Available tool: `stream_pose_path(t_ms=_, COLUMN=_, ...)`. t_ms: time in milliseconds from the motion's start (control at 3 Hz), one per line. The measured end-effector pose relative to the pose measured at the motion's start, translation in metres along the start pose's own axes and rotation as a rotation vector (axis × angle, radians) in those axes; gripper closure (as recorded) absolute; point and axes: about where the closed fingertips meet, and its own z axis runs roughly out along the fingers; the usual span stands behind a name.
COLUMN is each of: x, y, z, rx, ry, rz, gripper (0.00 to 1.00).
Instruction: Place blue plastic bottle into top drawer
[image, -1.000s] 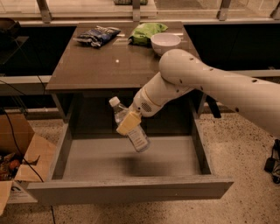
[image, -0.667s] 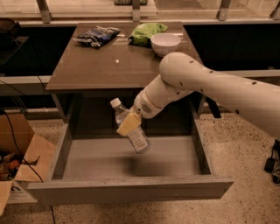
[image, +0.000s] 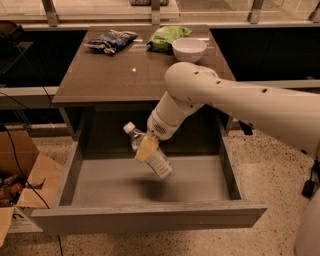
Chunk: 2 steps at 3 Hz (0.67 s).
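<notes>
The top drawer (image: 150, 215) stands pulled wide open below the brown counter, its grey inside bare. My gripper (image: 146, 148) hangs over the middle of the drawer, starting to open around the blue plastic bottle (image: 157, 162). The bottle is clear with a white cap and a white label. It is tilted, cap up to the left at the drawer's back and base down to the right, held a little above the drawer floor. A yellowish finger (image: 145, 149) crosses the bottle's upper body. My white arm comes in from the right.
On the counter (image: 100, 80) lie a dark blue snack bag (image: 111, 40), a green bag (image: 167, 36) and a white bowl (image: 189, 49). An open cardboard box (image: 20, 190) stands on the floor left of the drawer. A dark cable runs along the left.
The gripper and the bottle have shifted very slightly; the bottle stays tilted over the drawer as the gripper starts to open.
</notes>
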Motion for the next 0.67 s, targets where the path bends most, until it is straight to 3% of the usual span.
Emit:
stream_pose_path(t_ms=333, x=0.027, y=0.004, z=0.021, rx=-0.002, ry=0.126, rz=0.042, gripper=0.68)
stream_pose_path(t_ms=667, x=0.054, y=0.009, z=0.048, rx=-0.026, ry=0.201, rz=0.102, gripper=0.45)
